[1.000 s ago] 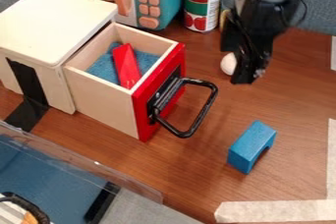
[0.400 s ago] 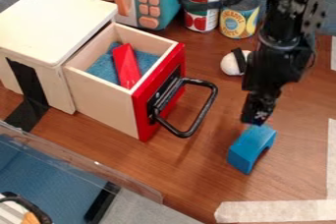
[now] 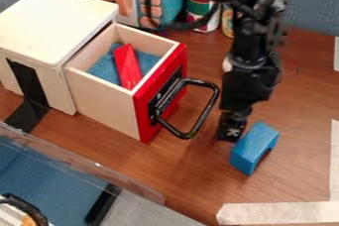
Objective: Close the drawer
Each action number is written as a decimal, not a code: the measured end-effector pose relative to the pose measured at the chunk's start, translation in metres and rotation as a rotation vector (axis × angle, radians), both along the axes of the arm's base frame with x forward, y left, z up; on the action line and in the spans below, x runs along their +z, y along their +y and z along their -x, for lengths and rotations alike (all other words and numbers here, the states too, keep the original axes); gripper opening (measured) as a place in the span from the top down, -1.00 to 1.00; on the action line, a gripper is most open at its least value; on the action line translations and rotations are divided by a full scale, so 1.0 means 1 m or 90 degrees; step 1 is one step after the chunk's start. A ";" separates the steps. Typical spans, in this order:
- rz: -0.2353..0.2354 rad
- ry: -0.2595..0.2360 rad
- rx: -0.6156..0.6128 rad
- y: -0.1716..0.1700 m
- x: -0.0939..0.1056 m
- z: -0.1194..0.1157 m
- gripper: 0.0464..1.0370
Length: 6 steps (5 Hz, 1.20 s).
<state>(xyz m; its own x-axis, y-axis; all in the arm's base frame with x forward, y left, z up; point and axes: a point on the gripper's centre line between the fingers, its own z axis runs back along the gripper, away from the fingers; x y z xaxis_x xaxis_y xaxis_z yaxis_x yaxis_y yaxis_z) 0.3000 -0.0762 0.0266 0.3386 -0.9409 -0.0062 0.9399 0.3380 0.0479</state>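
- In the camera view, the drawer [image 3: 145, 121] stands open from the white box [image 3: 56, 27].
- The hand [image 3: 230, 133] is low, just outside the handle [image 3: 204, 113], probably for pushing inward; whether it is clenched or released, I cannot tell.
- Black tape [image 3: 27, 82] probably prevents the box from sliding.
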 end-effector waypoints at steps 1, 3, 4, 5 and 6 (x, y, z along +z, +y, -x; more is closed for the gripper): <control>-0.007 0.019 0.015 0.020 -0.005 0.007 -0.93; -0.005 0.018 0.103 0.086 0.007 0.007 -0.93; -0.003 0.019 0.143 0.112 0.010 0.010 -0.93; -0.022 0.033 0.172 0.132 0.015 0.012 -0.93; -0.057 0.053 0.196 0.142 0.024 0.014 -0.93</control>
